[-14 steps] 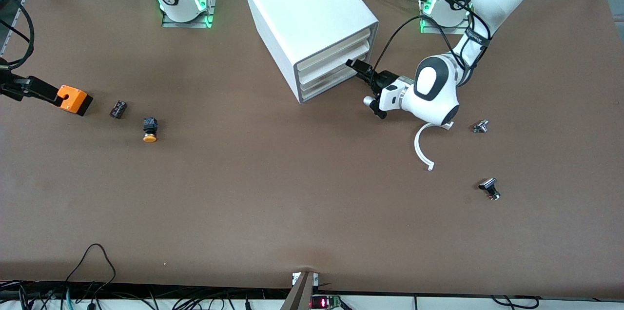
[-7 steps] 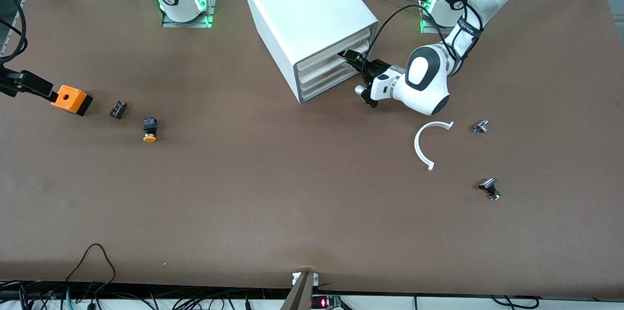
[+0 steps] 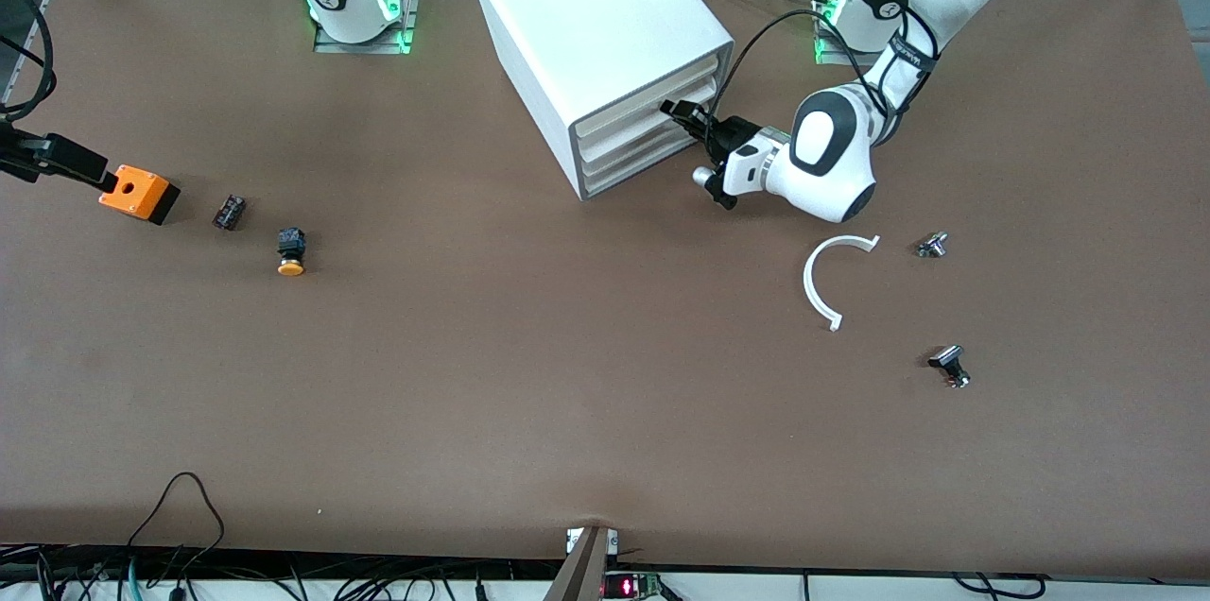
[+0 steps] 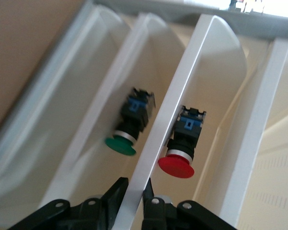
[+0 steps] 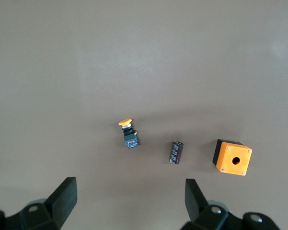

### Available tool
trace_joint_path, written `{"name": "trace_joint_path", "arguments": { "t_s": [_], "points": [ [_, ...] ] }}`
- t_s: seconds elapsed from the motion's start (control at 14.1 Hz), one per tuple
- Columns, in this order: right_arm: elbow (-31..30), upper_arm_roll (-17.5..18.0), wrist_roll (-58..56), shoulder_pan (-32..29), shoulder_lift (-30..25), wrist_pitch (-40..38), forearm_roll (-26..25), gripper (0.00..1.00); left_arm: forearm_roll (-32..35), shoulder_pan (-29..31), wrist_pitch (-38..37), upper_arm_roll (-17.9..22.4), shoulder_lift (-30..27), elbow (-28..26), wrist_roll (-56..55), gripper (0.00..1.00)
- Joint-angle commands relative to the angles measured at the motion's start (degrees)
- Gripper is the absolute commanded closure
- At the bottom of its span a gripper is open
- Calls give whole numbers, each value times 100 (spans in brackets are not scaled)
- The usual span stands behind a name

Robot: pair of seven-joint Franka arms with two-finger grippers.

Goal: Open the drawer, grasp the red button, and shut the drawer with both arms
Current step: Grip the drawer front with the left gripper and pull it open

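Observation:
The white cabinet (image 3: 586, 25) stands near the arms' bases, its drawer fronts turned toward the left arm's end of the table. My left gripper (image 3: 673, 110) is at those fronts, shut on the cream lip of one drawer (image 4: 177, 105); its fingers (image 4: 116, 194) pinch the lip from both sides. Through that drawer's front the left wrist view shows the button (image 4: 179, 153), red cap and blue-black body. The front view shows the drawer fronts level with one another. My right gripper (image 3: 95, 171) hangs open (image 5: 129, 191) over the right arm's end of the table, holding nothing.
A green-capped button (image 4: 124, 134) lies in the neighbouring drawer. Under the right gripper are an orange box (image 3: 139, 193), a small black part (image 3: 229, 211) and an orange-capped button (image 3: 291, 251). A white curved strip (image 3: 821, 280) and two metal parts (image 3: 932, 245) (image 3: 949, 365) lie near the left arm.
My left gripper moved up to the cabinet's drawer fronts and closed on a drawer lip. The right gripper drifted slightly toward the table's edge, still open.

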Motion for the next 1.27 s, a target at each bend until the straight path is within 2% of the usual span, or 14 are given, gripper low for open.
{"name": "trace_joint_path", "arguments": {
  "t_s": [0.0, 0.14, 0.42, 0.5, 0.57, 0.64, 0.85, 1.06, 1.2],
  "points": [
    [62, -9, -45, -15, 2, -81, 75, 0, 1, 465, 622, 161, -136, 38, 62, 100],
    [45, -9, -36, -15, 36, -81, 66, 0, 1, 501, 905, 284, -49, 240, 369, 100],
    [71, -61, -53, -111, 169, -72, 92, 0, -16, 562, 959, 293, -48, 337, 423, 98],
    [63, -70, -54, -147, 177, -72, 92, 0, -16, 588, 959, 337, -48, 433, 406, 85],
    [63, -79, -45, -165, 186, -80, 92, 0, -25, 606, 959, 346, -48, 434, 414, 20],
    [71, -79, -45, -182, 230, -72, 92, 0, -16, 606, 950, 346, -75, 434, 441, 0],
    [71, -62, -1, -147, 404, 60, 197, 0, -25, 632, 950, 346, -328, 443, 494, 0],
    [89, -35, -1, -130, 967, 113, 749, 0, -25, 773, 968, 346, -618, 531, 494, 0],
    [89, -27, -10, -130, 1038, 95, 875, 0, -25, 1219, 1133, 355, -1127, 513, 485, 0]
  ]
}}
